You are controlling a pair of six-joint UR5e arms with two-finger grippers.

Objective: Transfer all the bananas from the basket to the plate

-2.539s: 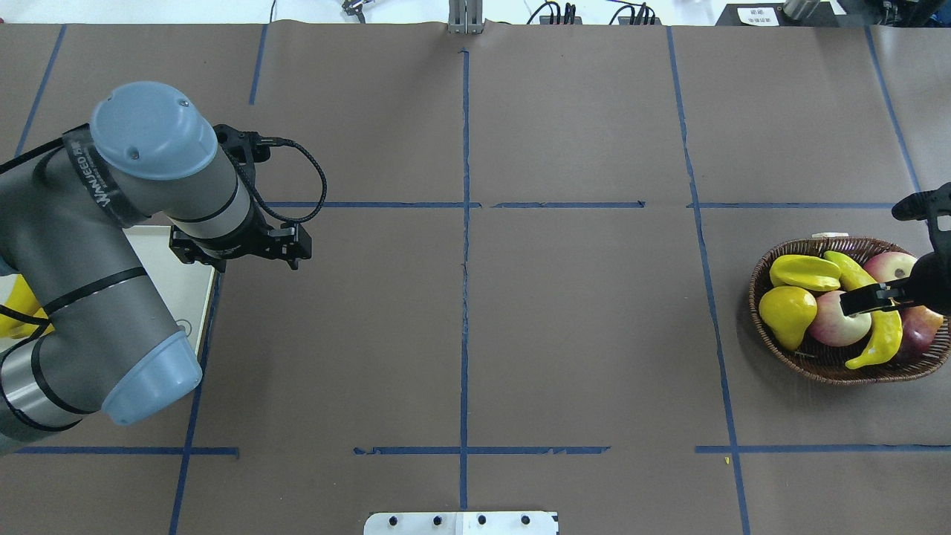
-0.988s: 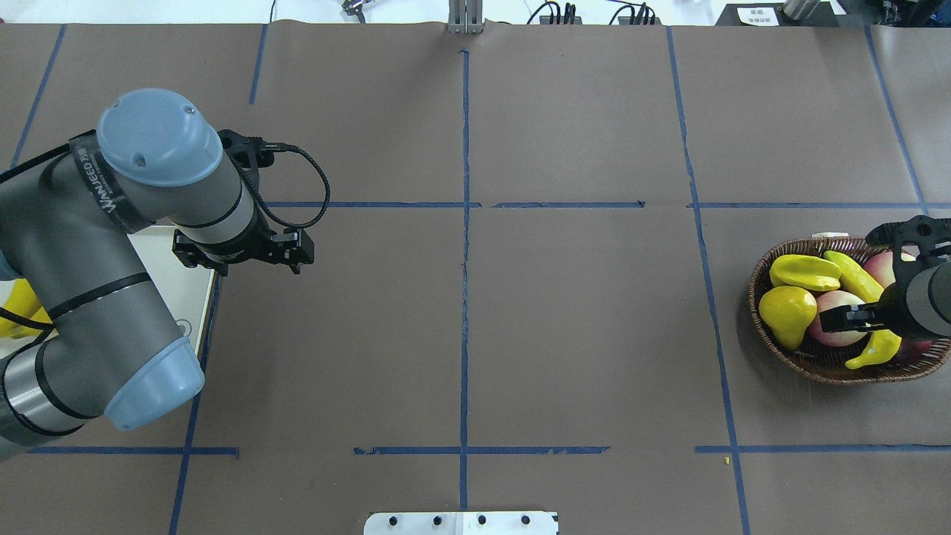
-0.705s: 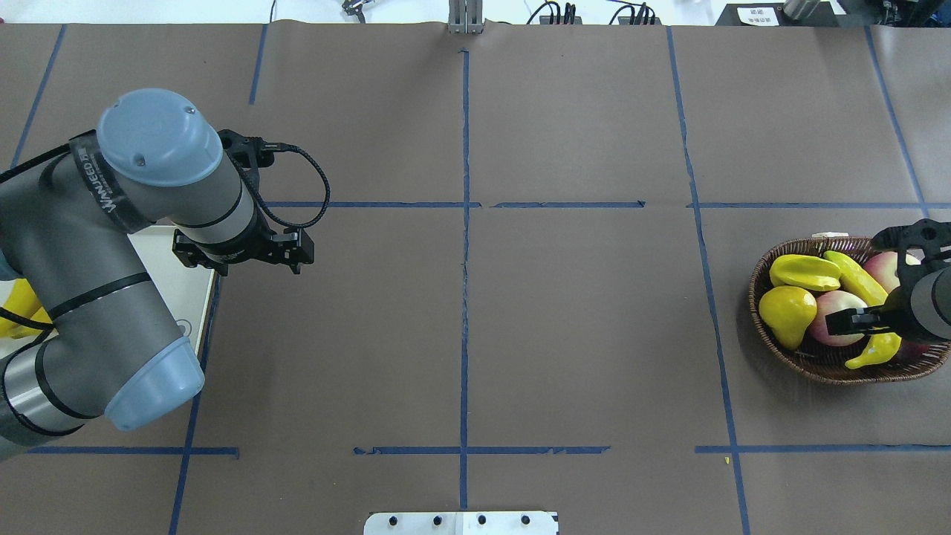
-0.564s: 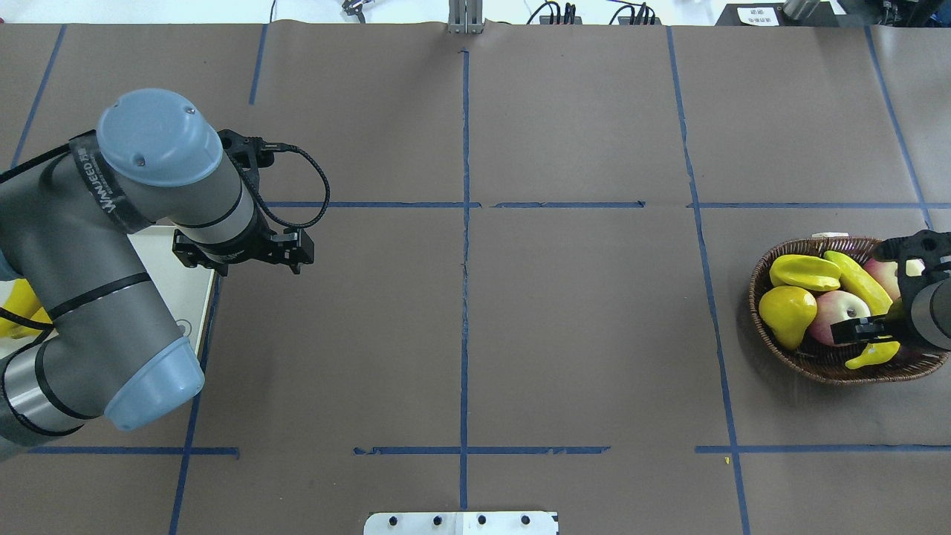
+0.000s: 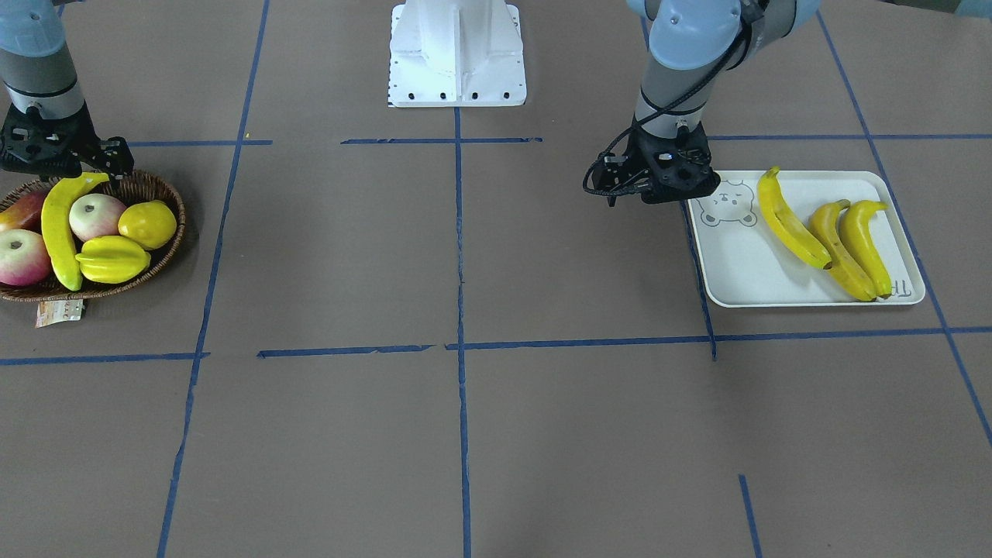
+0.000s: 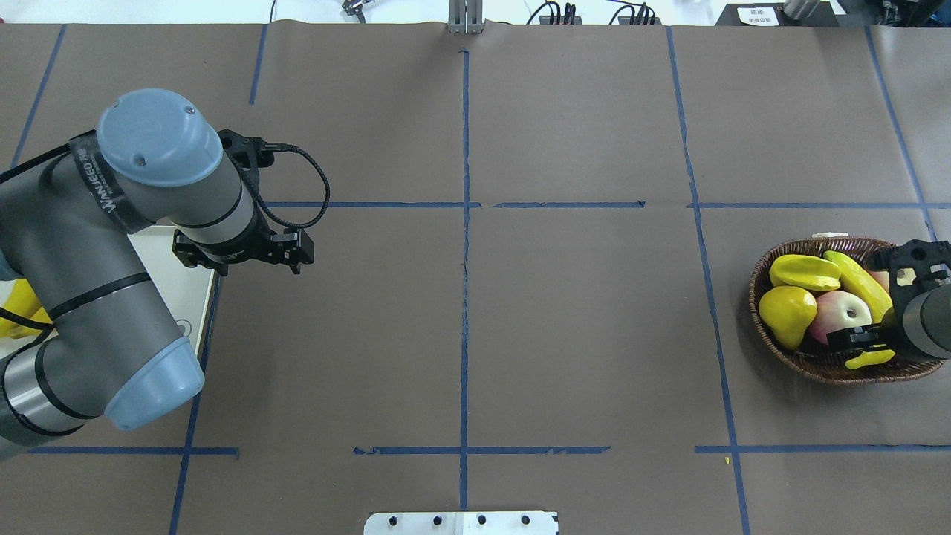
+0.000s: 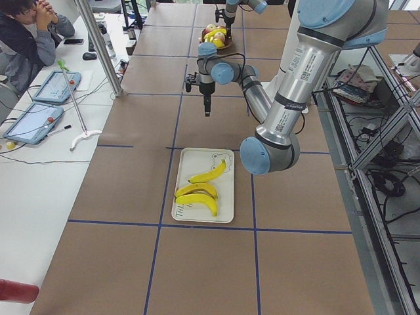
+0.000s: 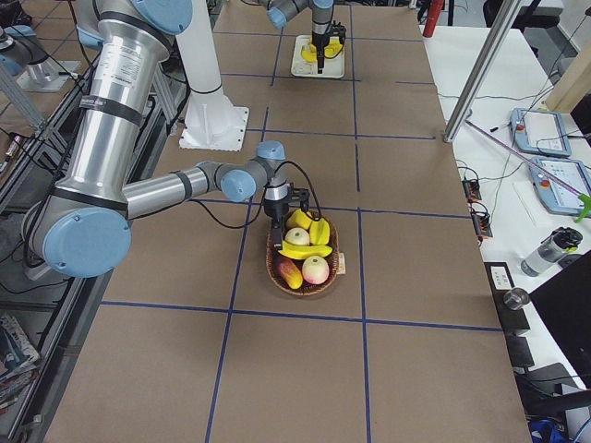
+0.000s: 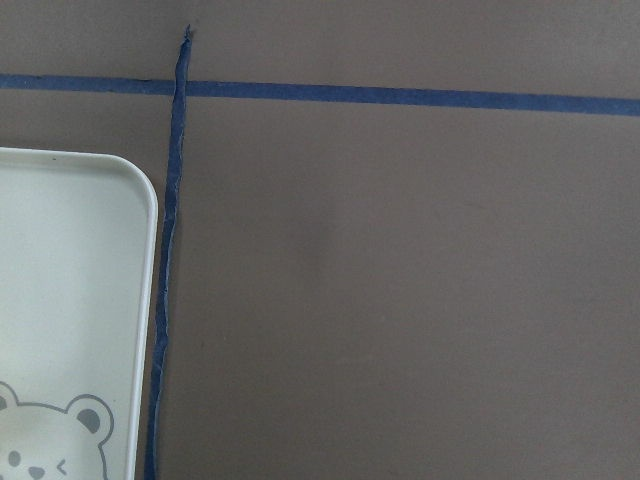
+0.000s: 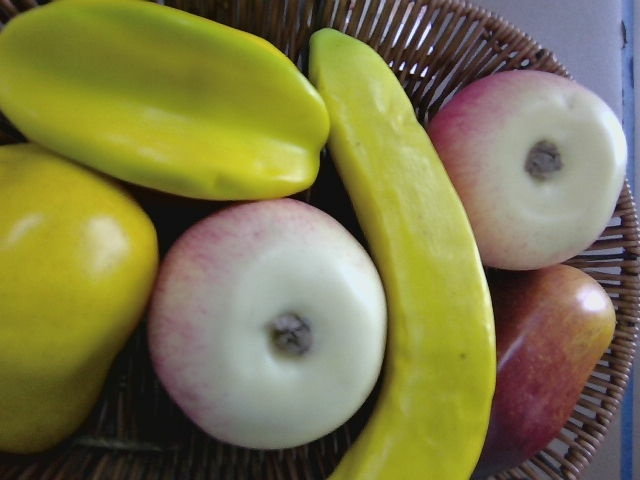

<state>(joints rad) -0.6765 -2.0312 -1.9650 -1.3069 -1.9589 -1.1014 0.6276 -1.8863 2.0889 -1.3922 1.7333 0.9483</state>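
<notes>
**A:** What is changing at the right gripper (image 6: 853, 340)?

**B:** It is working its way along the last long, curved, glossy yellow banana (image 10: 420, 250) in the shallow oval basket of dark brown wicker (image 10: 440, 45). A couple of seconds back it was hanging over the banana's middle. Now it is sitting over the end nearest the robot, close to the basket's rim. Its fingers are parted.

**A:** Is the banana itself moving?

**B:** No. It is lying where it was, between two pink-and-cream apples (image 10: 270, 320) (image 10: 530, 170), with its far tip against the ridged yellow starfruit (image 10: 160, 100). A yellow pear-shaped fruit (image 10: 60, 300) and a dark red fruit (image 10: 550, 340) are sharing the basket with it.

**A:** What is that meaning for the task?

**B:** The arm seems to be settling on a grip near the banana's end, so the pick is probably not yet made. Held that far from its middle, the banana may swing.

**A:** And farther off?

**B:** Across the brown paper-covered table (image 6: 579, 312), the left gripper (image 7: 207, 108) is hanging just beside the bear-face corner of the flat rectangular off-white plate (image 5: 744, 271). It has hardly shifted and is carrying nothing that shows, and its fingers are parted too. Three bananas (image 5: 790, 225) (image 5: 841, 248) (image 5: 868, 244) are already lying on the plate, so only the one in the basket is remaining.
</notes>
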